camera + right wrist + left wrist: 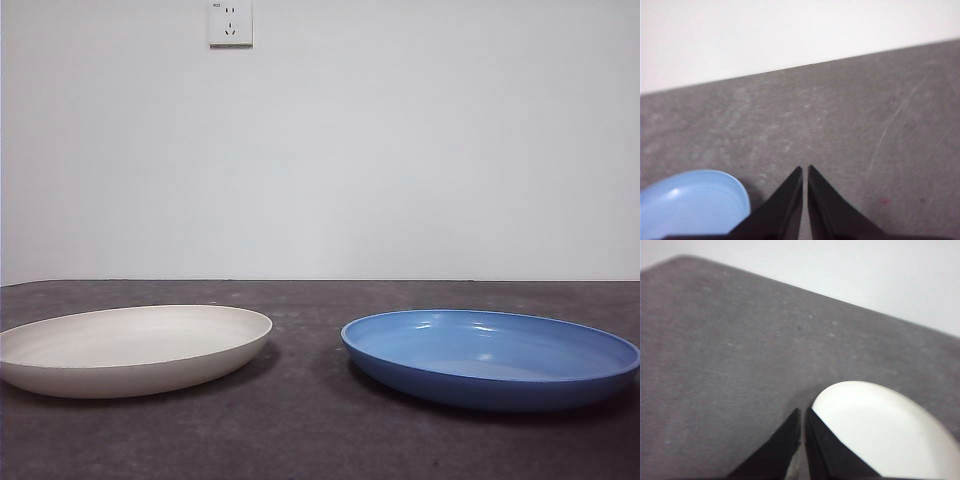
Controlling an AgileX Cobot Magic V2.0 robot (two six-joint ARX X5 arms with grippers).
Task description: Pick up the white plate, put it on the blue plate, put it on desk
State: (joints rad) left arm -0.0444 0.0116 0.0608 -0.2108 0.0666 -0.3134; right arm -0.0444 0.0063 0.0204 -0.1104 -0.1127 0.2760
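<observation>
White plate [135,348] flat on the worktop [310,430], well apart from the blue plate [490,357]. Probably stiff, light, matte; best pinched at the low rim. Left pincer [802,412] shut beside it; right pincer [804,169] shut near the blue.

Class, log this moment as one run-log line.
white plate: on desk, apart from blue plate | left gripper: shut, empty | right gripper: shut, empty
</observation>
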